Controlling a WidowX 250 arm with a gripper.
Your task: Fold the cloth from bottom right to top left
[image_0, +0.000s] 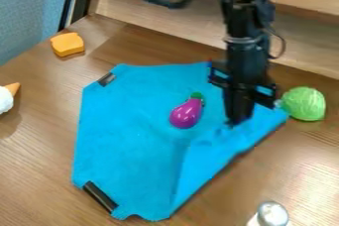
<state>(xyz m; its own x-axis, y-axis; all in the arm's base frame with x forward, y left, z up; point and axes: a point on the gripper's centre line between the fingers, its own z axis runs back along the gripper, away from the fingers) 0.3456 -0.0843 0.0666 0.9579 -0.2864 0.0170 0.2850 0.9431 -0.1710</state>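
Note:
The blue cloth (126,136) lies on the wooden table, its lower right side turned up into a raised fold that slants from the bottom edge toward the right corner. Over the right part of the cloth hangs the black gripper (233,122), pointing down, its tips at the cloth beside the creases. Whether it holds any fabric cannot be made out. A purple toy eggplant (186,113) rests on the cloth, left of the gripper.
A green toy cabbage (303,103) touches or nearly touches the cloth's right corner. Black clips (99,197) sit at the cloth's left corners. An orange block (67,44), a white-and-orange toy (5,98) and a silver-topped shaker (272,214) stand around it. A wooden ledge runs behind.

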